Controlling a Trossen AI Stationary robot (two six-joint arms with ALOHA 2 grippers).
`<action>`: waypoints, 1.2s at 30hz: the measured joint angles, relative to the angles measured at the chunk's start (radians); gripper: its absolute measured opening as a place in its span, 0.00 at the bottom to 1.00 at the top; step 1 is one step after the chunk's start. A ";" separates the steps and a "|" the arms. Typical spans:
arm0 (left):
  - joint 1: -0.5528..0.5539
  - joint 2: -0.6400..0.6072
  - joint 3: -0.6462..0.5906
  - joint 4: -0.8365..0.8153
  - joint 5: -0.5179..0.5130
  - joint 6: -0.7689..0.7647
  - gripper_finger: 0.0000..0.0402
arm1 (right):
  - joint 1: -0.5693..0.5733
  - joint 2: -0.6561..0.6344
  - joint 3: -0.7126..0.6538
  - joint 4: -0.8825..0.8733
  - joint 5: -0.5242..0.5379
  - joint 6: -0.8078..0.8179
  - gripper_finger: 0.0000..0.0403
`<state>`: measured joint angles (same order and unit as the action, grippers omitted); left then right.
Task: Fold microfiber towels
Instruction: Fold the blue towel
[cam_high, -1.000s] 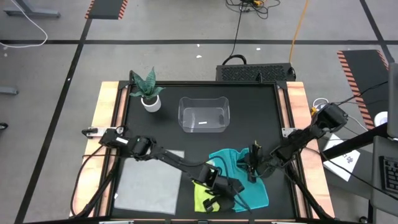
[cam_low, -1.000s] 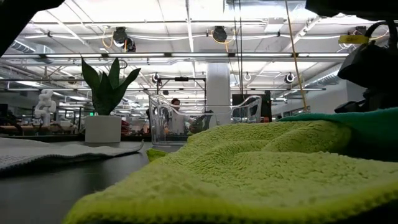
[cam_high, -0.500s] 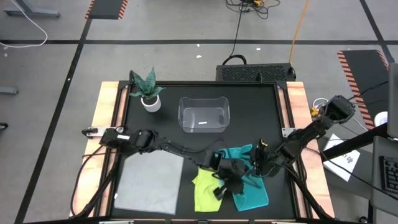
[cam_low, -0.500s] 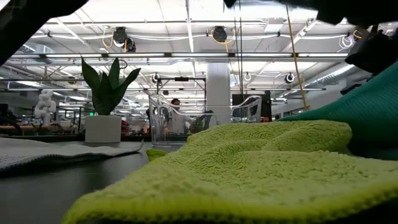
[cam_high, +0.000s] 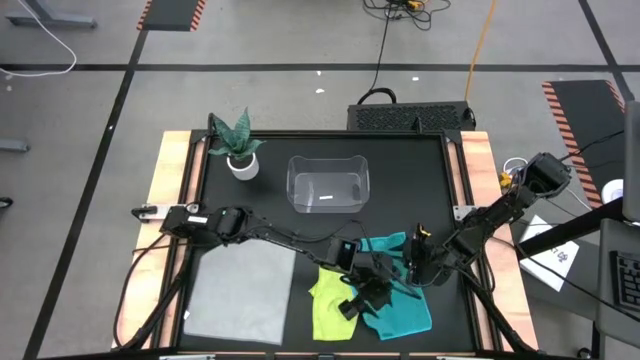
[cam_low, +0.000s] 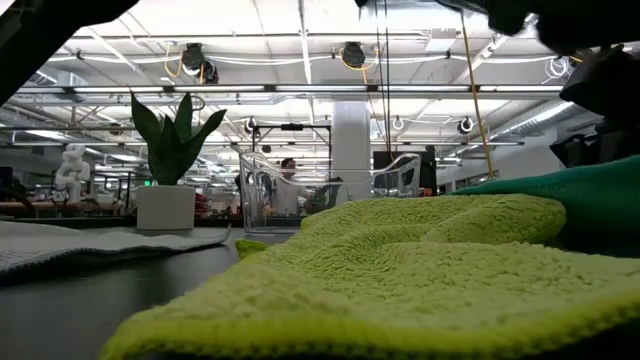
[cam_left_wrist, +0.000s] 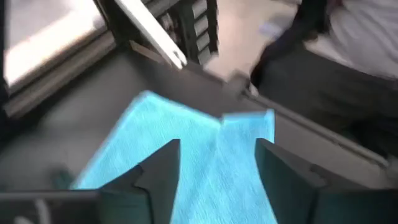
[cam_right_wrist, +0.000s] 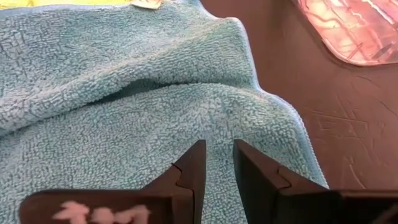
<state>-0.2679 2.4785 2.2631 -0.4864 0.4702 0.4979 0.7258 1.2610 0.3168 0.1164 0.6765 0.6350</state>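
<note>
The teal blue towel (cam_high: 398, 290) lies crumpled at the near right of the table, its left part on the yellow-green towel (cam_high: 328, 308). The light grey towel (cam_high: 240, 295) lies flat at the near left. My left gripper (cam_left_wrist: 217, 146) stands open just above the teal towel's left part (cam_high: 365, 298), with teal cloth showing beyond its fingers. My right gripper (cam_high: 413, 268) is partly open over the teal towel at its right side. In the low view the yellow-green towel (cam_low: 400, 270) fills the foreground and the teal towel (cam_low: 600, 200) rises behind it. My right gripper has its two fingers apart above the teal towel (cam_right_wrist: 214, 134), near the towel's right edge. The fingers come slanting down from the table's right side. The cloth by the fingers lies smooth; the rest of the towel lies on the table.
A clear plastic bin (cam_high: 328, 184) stands at the middle of the far side, and a small potted plant (cam_high: 240, 152) at the far left. Bare black tabletop (cam_high: 420, 190) lies between the bin and the towels. The table's right rail (cam_high: 462, 215) is close to my right gripper.
My left gripper carried the teal towel's left part up and toward the right, uncovering more of the yellow-green towel, then opened and let go. The lifted teal cloth sank back down. My right gripper rose slightly and is now open above the towel.
</note>
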 joint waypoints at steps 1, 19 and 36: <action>-0.001 -0.013 0.000 -0.026 -0.001 0.013 0.58 | 0.003 0.000 0.000 0.003 0.000 -0.006 0.18; -0.134 -0.193 -0.089 -0.592 -0.629 -0.319 0.51 | 0.060 0.116 0.274 -0.030 -0.189 -0.261 0.18; -0.089 -0.812 -1.010 0.204 -0.773 -0.421 0.36 | 0.228 0.355 0.641 -0.212 -0.208 -0.191 0.22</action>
<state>-0.3572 1.6669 1.2532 -0.2825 -0.3031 0.0765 0.9537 1.6158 0.9573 -0.0953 0.4681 0.4440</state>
